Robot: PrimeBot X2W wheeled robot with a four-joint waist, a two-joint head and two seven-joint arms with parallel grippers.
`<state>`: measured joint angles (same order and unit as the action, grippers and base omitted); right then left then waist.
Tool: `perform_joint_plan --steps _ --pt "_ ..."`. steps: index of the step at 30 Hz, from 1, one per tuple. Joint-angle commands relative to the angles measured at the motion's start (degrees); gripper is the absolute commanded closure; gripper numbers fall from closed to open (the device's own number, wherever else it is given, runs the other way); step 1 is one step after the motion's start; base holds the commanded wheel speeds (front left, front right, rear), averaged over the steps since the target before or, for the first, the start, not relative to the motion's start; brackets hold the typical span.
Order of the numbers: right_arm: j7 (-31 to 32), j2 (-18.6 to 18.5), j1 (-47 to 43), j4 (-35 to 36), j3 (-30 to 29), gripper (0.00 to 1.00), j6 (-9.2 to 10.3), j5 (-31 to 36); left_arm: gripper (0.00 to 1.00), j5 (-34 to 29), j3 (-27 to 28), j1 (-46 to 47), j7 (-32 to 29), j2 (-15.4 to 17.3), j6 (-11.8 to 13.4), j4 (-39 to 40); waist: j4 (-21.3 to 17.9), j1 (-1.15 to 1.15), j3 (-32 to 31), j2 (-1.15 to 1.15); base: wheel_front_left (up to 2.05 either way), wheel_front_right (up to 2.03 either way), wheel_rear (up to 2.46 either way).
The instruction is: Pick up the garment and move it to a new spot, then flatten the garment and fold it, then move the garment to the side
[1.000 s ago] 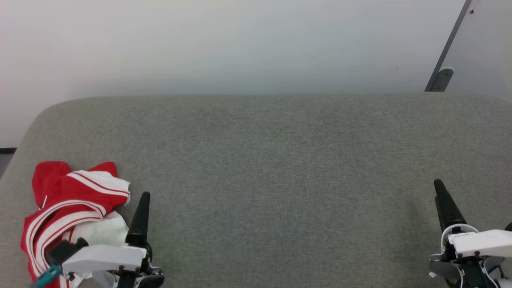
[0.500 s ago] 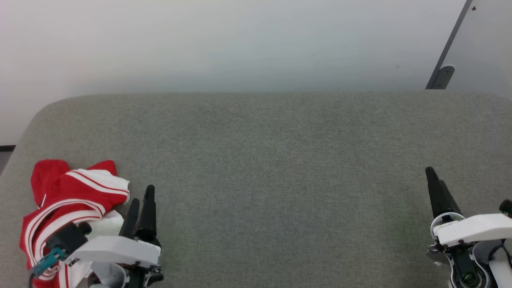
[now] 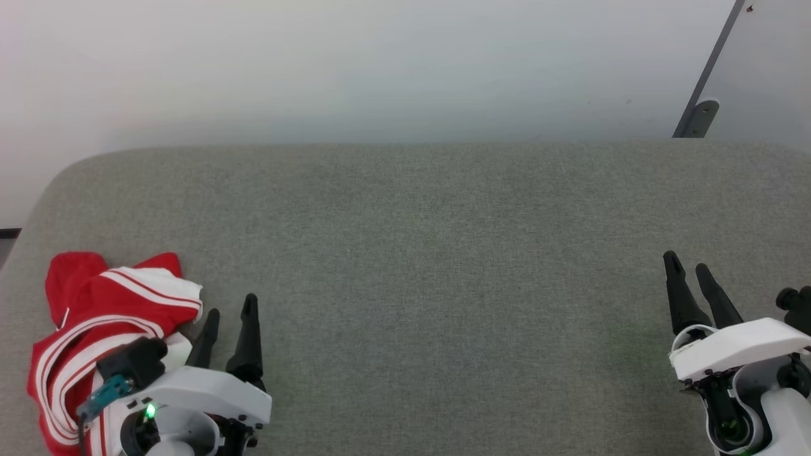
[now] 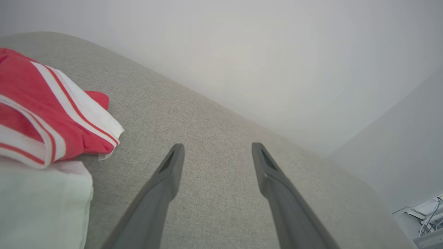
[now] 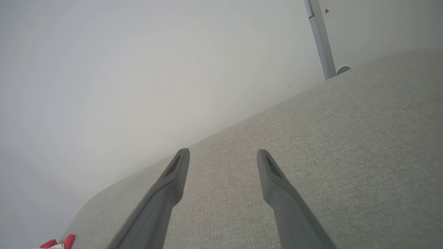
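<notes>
The garment (image 3: 104, 320), red with white sleeves and red-and-white striped trim, lies crumpled at the near left of the grey cushioned surface (image 3: 431, 253). My left gripper (image 3: 230, 305) stands open just right of it, fingers apart and holding nothing. In the left wrist view the garment (image 4: 41, 114) sits to the left of the open left gripper (image 4: 216, 147), not touching it. My right gripper (image 3: 687, 261) is open at the near right, far from the cloth. From the right wrist, the open right gripper (image 5: 223, 152) hangs over bare fabric, with a scrap of the garment (image 5: 57, 242) at the bottom left corner.
A pale wall runs behind the cushion's far edge. A grey metal post with a round foot (image 3: 700, 114) stands at the back right. Cables and white hardware (image 4: 427, 221) show beyond the cushion's edge in the left wrist view.
Both grippers have turned about their wrists, so each now shows two spread fingers where one showed before. The right gripper has crept forward and left. The garment lies as before.
</notes>
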<state>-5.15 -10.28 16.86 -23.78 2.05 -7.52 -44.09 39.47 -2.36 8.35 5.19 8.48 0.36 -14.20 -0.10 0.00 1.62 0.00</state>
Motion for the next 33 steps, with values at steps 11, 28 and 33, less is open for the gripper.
perform_joint_plan --steps 11,28,33 --pt "-2.31 -0.43 4.11 -1.81 1.18 0.0 0.03 8.96 0.0 -7.54 -2.12 2.38 2.28 1.97 1.89 -0.14 -0.31 0.0 0.26 0.0 0.0 0.0 0.0" --pt "-4.88 -1.53 6.5 -4.46 3.04 0.0 0.04 15.72 0.0 -15.84 -2.99 2.48 4.83 2.8 2.22 -0.74 -0.66 0.0 0.08 0.0 0.0 0.0 0.0" --pt "-5.58 -1.82 6.81 -5.13 3.48 0.0 0.04 17.17 0.0 -18.18 -2.89 2.32 5.55 2.82 1.88 -1.31 -0.74 0.0 -0.28 0.0 0.0 0.0 0.0"
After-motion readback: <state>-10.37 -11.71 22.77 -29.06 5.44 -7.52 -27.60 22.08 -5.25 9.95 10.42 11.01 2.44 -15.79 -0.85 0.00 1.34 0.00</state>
